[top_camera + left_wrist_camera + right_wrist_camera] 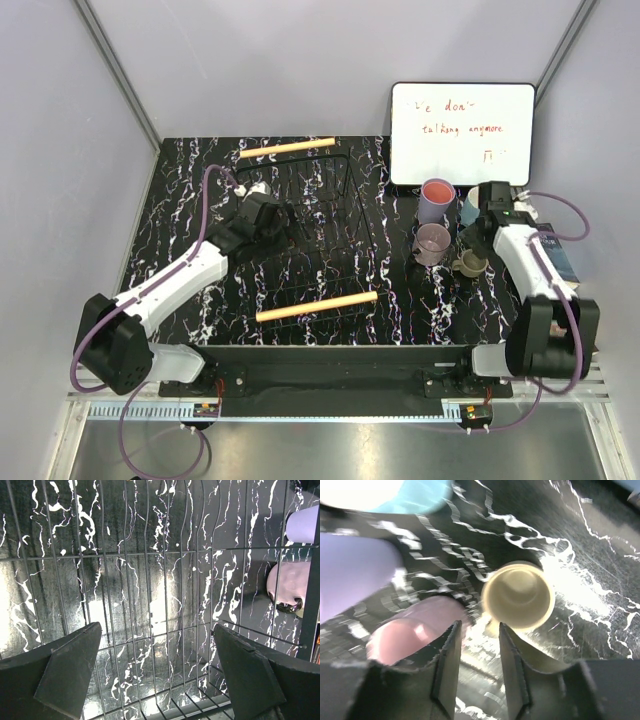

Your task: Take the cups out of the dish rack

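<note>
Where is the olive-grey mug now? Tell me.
In the top view, the olive-grey mug stands on the right side, clear of the dish rack, just right of the mauve cup.

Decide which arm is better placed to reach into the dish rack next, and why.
Left, probably. The left gripper hovers open over the dish rack; the right gripper is away at the olive mug, outside the rack.

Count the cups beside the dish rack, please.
4. Lavender cup nearest the whiteboard; light blue cup right of it, partly hidden; mauve-pink cup nearer the camera; olive mug right of that. A fifth may be hidden.
</note>
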You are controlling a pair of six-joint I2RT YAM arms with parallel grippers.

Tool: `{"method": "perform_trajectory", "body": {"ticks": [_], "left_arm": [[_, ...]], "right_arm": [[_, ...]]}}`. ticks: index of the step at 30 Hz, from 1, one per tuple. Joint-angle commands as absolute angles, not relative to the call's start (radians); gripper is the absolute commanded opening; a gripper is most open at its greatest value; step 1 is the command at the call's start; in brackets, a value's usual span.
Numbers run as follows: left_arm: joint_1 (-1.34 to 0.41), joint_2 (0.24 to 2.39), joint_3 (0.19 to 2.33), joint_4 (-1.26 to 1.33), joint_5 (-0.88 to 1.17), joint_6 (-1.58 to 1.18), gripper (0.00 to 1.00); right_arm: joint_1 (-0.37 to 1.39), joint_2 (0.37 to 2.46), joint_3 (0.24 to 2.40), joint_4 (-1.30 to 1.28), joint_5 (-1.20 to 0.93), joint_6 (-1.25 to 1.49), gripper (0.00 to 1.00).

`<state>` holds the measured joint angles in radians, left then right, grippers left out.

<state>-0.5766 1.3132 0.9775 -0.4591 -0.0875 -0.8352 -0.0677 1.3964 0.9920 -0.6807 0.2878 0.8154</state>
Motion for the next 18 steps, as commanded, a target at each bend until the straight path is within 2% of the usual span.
{"method": "perform_trajectory", "body": {"ticks": [1, 6, 10, 11, 14, 18], "left_arm": [[-0.584, 1.315, 1.034, -0.449, -0.132, -0.811, 0.99], [-0.613, 1.324, 1.063, -0.501, -0.169, -0.761, 0.99], [-0.663, 1.338, 1.135, -0.636, -0.335, -0.707, 0.99], [-0.682, 1.341, 1.149, -0.665, -0.365, -0.695, 0.99], [-0.701, 1.33, 1.174, -0.752, -0.432, -0.669, 0.99], [-0.718, 1.258, 1.137, -0.761, -0.485, -0.652, 0.99]], "right_arm": [[-0.068, 1.249, 1.097, -0.73, 0.264, 0.793, 0.45], [-0.006, 1.119, 1.144, -0.718, 0.198, 0.724, 0.5], [0.191, 0.95, 1.144, -0.643, 0.227, 0.651, 0.65], [0.228, 0.936, 1.153, -0.64, 0.259, 0.62, 0.71], [0.351, 0.914, 1.172, -0.621, 0.276, 0.58, 0.83], [0.486, 0.937, 1.134, -0.559, 0.325, 0.549, 0.94]]}}
